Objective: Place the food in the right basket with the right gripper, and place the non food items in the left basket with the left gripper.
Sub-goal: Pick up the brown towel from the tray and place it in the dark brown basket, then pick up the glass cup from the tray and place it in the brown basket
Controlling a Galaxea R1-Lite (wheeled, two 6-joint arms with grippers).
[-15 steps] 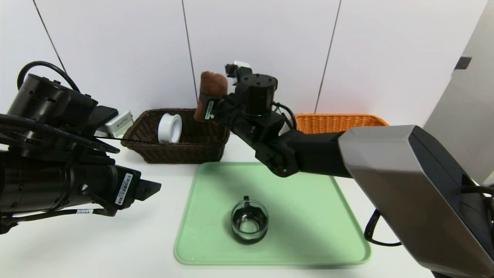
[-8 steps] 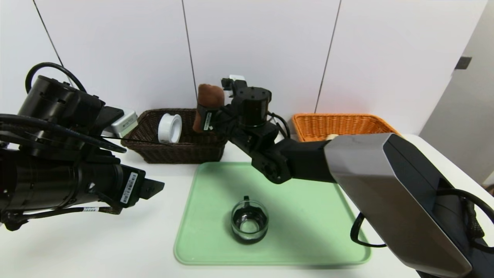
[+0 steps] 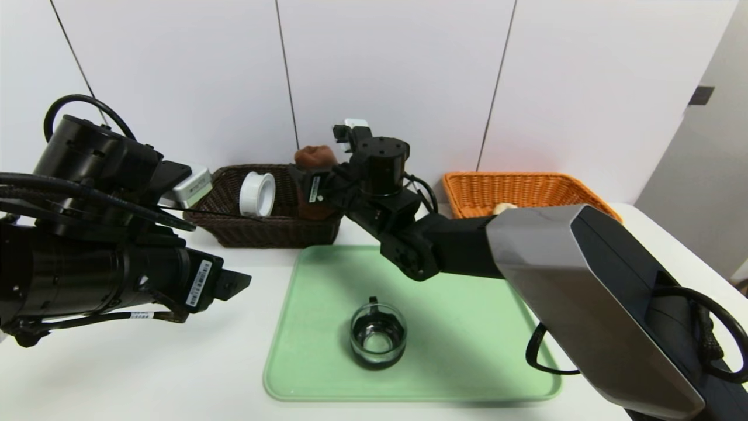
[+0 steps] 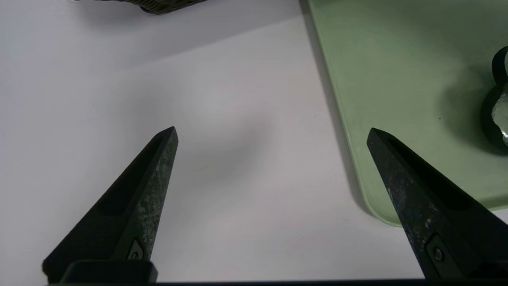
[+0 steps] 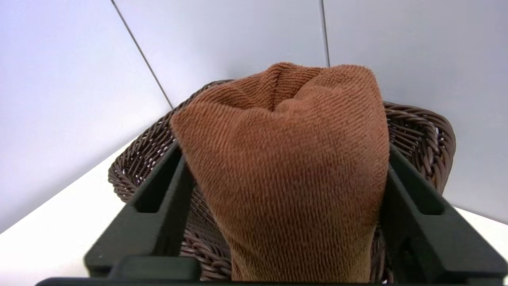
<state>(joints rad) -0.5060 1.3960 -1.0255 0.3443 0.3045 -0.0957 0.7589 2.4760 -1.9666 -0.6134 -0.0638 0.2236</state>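
While the right gripper [image 3: 310,188] reaches across to the dark wicker basket [image 3: 266,225] on the robot's left, a brown knitted cloth [image 5: 285,171] stands between its fingers [image 5: 156,206], bunched upright over the basket's near right corner. In the right wrist view the fingers sit spread at the cloth's flanks, touching it at most lightly, so the step in hand reads as letting the cloth go into the left basket; whether it is fully free cannot be told. This is a non-food item, yet the right arm carries it, not the left as the task words it. A white roll [image 3: 258,194] already lies in that basket, and a pale item [image 3: 504,207] shows in the orange basket [image 3: 526,188]. The left gripper [image 4: 272,135] hangs wide and empty above the table [image 4: 222,103], just beside the green tray [image 3: 467,351]. The next move likely calls for the right arm to draw back clear of the basket rim without snagging the cloth. What remains is the glass cup [image 3: 377,335] on the tray, a job for the left gripper.
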